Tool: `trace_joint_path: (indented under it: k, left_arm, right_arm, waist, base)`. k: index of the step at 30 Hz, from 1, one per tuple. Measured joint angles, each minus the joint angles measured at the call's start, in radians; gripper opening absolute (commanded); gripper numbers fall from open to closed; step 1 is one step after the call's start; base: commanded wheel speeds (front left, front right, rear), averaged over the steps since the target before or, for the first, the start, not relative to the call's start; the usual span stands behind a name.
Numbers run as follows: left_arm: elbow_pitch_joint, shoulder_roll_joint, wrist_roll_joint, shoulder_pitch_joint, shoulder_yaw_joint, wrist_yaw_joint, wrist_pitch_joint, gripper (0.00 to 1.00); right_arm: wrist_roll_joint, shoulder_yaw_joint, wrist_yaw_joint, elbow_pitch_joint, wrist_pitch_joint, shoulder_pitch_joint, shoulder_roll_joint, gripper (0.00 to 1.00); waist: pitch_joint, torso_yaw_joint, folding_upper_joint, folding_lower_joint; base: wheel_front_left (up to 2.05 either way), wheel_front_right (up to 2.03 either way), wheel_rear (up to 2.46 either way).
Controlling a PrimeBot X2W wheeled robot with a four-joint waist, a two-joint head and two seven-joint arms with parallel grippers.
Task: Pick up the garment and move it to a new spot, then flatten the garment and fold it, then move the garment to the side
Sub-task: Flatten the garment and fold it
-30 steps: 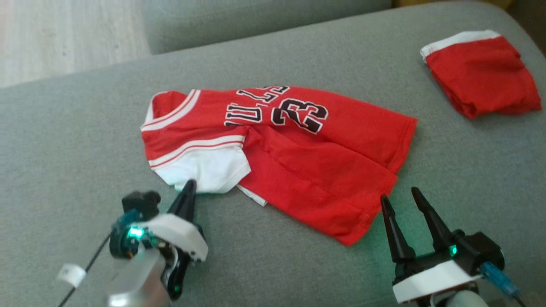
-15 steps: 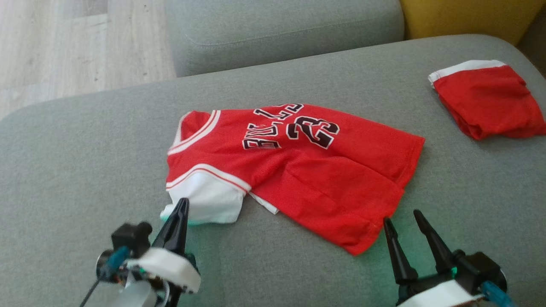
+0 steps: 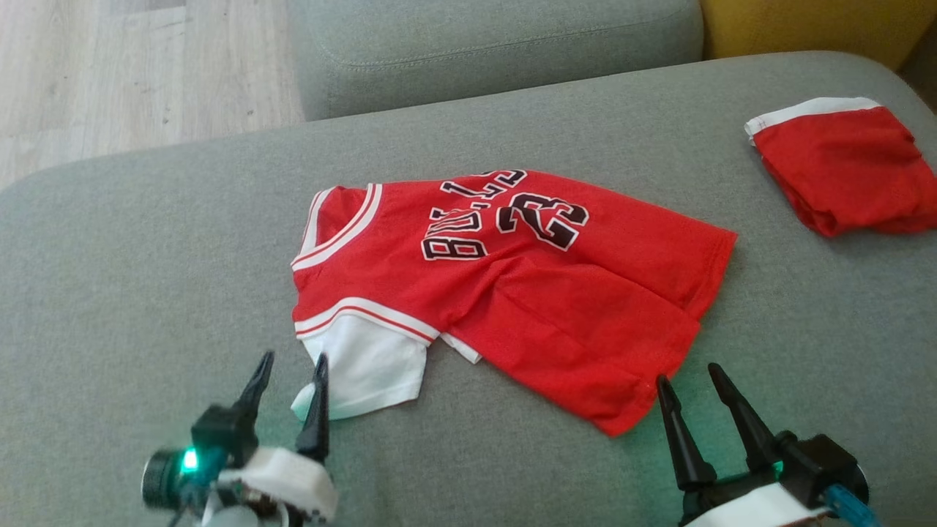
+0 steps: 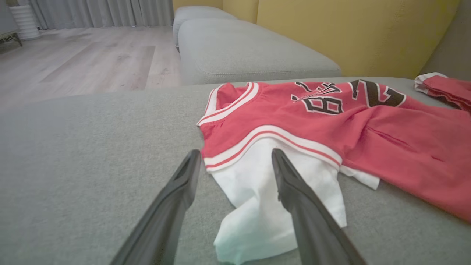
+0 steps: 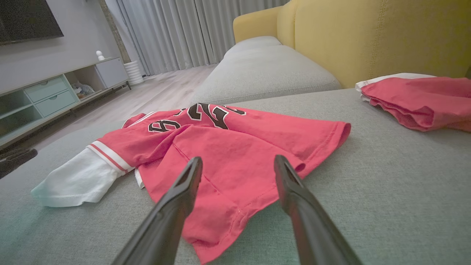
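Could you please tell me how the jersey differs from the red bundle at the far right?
The jersey lies spread out, one side doubled over; the bundle is folded compact. The jersey bears black lettering and a white sleeve; the bundle is plain red with a white edge. Both are red and rest on the grey cushion.

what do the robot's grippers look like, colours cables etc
The left gripper and right gripper each have two long, black, pointed fingers rising from a white housing. A green light glows on the left one's dark base; a blue cable plug sticks out beside the right one.
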Motion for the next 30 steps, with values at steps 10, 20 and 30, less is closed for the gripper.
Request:
trace_joint_path:
  k: [10, 20, 30]
  left_arm:
    - [0.024, 0.035, -0.006, 0.132, -0.007, -0.006, 0.013, 1.00]
    - [0.100, 0.031, -0.033, 0.045, -0.029, -0.115, 0.023, 1.00]
    - [0.179, 0.030, -0.043, -0.026, -0.042, -0.198, 0.031, 0.00]
  right_arm:
    - [0.001, -0.011, 0.000, 0.000, 0.000, -0.002, 0.002, 1.00]
    - [0.001, -0.010, 0.000, -0.005, 0.000, -0.011, 0.000, 1.00]
    - [0.001, -0.012, 0.000, -0.013, 0.000, -0.036, 0.000, 1.00]
  waist:
    - [0.011, 0.009, 0.0000, 0.0000]
    - [0.042, 0.009, 0.0000, 0.0000]
    - [0.077, 0.002, 0.0000, 0.0001]
  base:
    - [0.00, 0.00, 0.00]
    - [0.00, 0.00, 0.00]
    - [0.00, 0.00, 0.00]
